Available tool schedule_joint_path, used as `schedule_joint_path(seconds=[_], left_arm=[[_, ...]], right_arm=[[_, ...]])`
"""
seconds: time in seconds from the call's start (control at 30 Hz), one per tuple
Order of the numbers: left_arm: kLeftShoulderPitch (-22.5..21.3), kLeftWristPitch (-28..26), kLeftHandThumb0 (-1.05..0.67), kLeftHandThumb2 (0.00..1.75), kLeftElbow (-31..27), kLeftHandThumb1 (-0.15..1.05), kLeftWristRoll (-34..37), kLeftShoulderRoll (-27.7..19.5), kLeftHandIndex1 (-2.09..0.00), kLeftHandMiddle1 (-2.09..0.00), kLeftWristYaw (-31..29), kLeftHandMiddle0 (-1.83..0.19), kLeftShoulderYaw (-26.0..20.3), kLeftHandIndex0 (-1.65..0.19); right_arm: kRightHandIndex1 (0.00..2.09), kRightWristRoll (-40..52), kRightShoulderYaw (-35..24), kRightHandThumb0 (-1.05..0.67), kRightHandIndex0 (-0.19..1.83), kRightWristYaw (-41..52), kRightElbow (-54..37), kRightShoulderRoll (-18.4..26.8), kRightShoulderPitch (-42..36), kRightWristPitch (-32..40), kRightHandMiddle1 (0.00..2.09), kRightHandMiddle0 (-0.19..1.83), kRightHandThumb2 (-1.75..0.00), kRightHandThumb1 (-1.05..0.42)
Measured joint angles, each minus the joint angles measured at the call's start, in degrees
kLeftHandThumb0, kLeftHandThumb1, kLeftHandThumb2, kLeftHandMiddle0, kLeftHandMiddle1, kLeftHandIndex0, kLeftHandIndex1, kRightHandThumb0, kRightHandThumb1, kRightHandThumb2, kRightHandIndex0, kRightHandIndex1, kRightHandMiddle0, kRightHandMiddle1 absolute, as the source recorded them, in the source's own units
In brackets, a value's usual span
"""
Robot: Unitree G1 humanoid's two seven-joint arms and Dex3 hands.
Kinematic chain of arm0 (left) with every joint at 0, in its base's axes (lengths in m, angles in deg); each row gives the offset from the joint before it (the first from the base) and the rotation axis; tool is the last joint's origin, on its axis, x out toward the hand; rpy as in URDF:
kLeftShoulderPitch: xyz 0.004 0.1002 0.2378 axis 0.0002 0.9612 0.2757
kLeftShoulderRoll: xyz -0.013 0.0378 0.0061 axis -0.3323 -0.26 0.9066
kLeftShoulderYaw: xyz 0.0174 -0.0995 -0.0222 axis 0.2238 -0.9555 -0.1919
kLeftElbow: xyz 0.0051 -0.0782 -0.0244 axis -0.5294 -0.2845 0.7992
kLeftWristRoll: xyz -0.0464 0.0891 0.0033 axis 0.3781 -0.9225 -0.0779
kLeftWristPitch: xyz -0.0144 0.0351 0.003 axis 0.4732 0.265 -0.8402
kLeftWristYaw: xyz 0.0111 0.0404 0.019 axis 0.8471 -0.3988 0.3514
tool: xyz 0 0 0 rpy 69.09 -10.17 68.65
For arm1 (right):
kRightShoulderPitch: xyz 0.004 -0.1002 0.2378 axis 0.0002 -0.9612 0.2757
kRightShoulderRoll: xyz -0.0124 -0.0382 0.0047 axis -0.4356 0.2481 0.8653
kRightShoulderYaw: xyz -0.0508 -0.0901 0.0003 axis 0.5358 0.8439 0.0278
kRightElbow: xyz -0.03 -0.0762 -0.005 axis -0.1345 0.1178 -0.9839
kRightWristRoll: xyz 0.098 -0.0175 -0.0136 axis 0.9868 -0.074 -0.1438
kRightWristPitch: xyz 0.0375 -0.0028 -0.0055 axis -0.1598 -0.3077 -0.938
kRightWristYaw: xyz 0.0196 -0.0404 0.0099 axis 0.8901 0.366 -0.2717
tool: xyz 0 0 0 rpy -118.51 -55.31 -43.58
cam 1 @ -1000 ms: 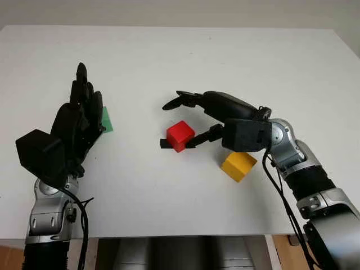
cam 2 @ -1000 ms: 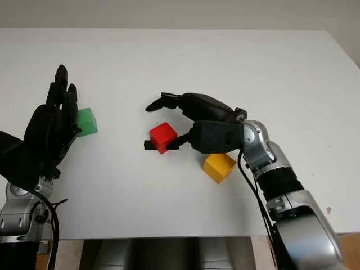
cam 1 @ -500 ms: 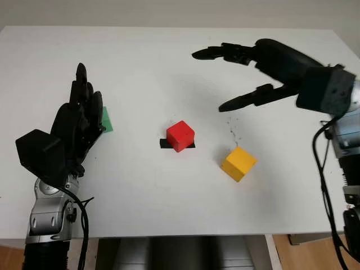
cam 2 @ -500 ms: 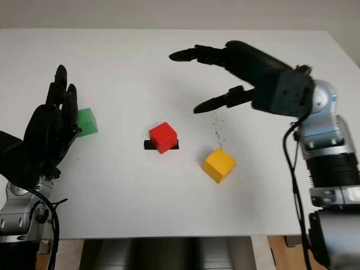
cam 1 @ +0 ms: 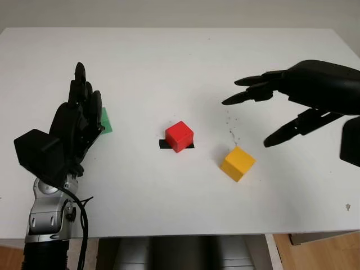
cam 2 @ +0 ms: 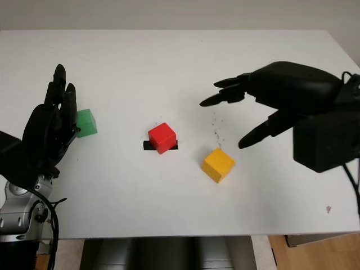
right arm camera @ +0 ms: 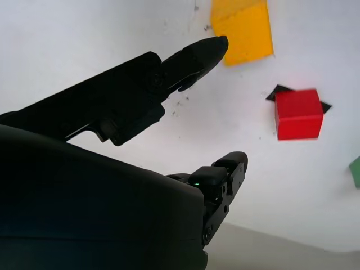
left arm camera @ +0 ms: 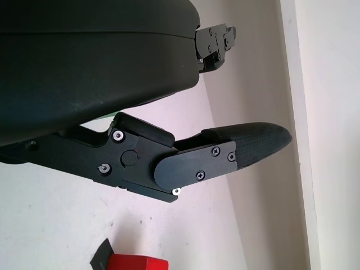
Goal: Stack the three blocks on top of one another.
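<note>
No stacking is being shown: the small red plastic cube (cam 1: 180, 135) is sitting on a black mark (cam 1: 164, 144) at bench (cam 1: 180, 62) centre, the yellow cube (cam 1: 238, 163) at its four o'clock, the green cube (cam 2: 85, 122) at nine o'clock. The right hand (cam 1: 292, 107) is being held open above the yellow cube's two o'clock; the left hand (cam 1: 76, 126) is being held upright, open, beside the green cube.

Head stereo eyes look down on the table (cam 1: 169, 62); wrist cameras sit close.

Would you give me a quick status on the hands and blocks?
Right hand open above table, left hand open by green block. Red block, yellow block unstacked.
</note>
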Motion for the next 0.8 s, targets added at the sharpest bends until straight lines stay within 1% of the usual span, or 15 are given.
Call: schedule_joint_path(seconds=[0.23,0.47,0.67,0.8], left_arm=[[0.0,0.0,-0.78,0.66,0.0,1.05,0.1,0.0,0.0,0.0,0.0,0.19,0.0,0.19],[0.0,-0.1,-0.79,0.66,0.0,1.05,0.1,0.0,0.0,0.0,0.0,0.19,0.0,0.19],[0.0,-0.1,-0.79,0.67,0.0,1.05,0.1,0.0,0.0,0.0,0.0,0.19,0.1,0.19],[0.0,-0.2,-0.77,0.66,0.0,1.05,0.1,0.0,0.0,0.0,0.0,0.19,0.1,0.19]], right_arm=[[0.04,-2.4,-1.8,-0.54,0.24,-1.5,-4.7,0.6,-5.6,-1.6,0.05,0.5,-0.05,-0.75],[0.03,-6.0,-1.2,-0.55,0.19,-2.7,-5.5,0.7,-8.0,-2.8,0.05,0.48,-0.05,-0.75],[0.04,-10.9,2.6,-0.53,0.17,-7.5,-1.6,-1.3,-8.6,-6.4,0.06,0.5,-0.05,-0.74],[0.04,-14.3,4.6,-0.51,0.16,-12.1,2.8,-2.8,-8.2,-9.3,0.06,0.51,-0.06,-0.76]])
